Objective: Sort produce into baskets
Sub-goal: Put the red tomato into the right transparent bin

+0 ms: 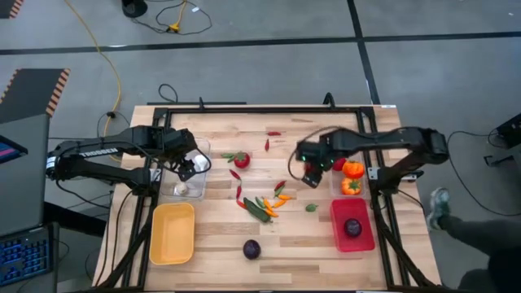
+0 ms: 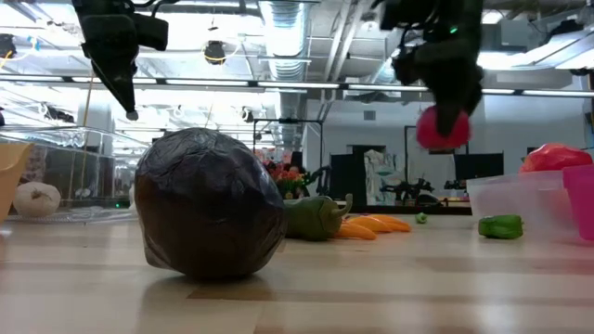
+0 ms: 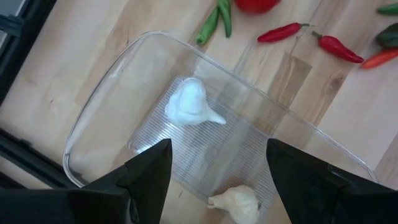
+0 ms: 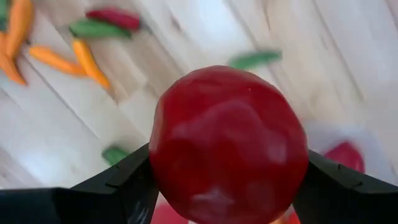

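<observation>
My right gripper (image 1: pixel 310 174) is above the table's middle right, shut on a red tomato (image 4: pixel 227 143), which also shows in the low view (image 2: pixel 440 127). My left gripper (image 3: pixel 214 180) is open and empty above the clear bin (image 1: pixel 198 149), which holds two white garlics (image 3: pixel 189 102) (image 3: pixel 236 200). A second tomato (image 1: pixel 242 159) and a heap of chillies (image 1: pixel 264 203) lie on the table's middle. A dark purple round (image 1: pixel 251 249) lies near the front edge. The red bin (image 1: pixel 339 238) holds another purple round (image 1: pixel 352 227). My right gripper pinches the tomato by two opposite sides (image 4: pixel 163 155) between its two fingers. The fingers come from above, pointing down. The tomato hangs at the fingers' lower ends, lifted well clear of the table.
An empty yellow bin (image 1: pixel 172 233) stands at the front left. Two orange peppers (image 1: pixel 352 169) (image 1: pixel 350 186) lie right of my right gripper, above the red bin. Two red chillies lie near the far edge, and a small green piece (image 1: pixel 311 207) lies left of the red bin.
</observation>
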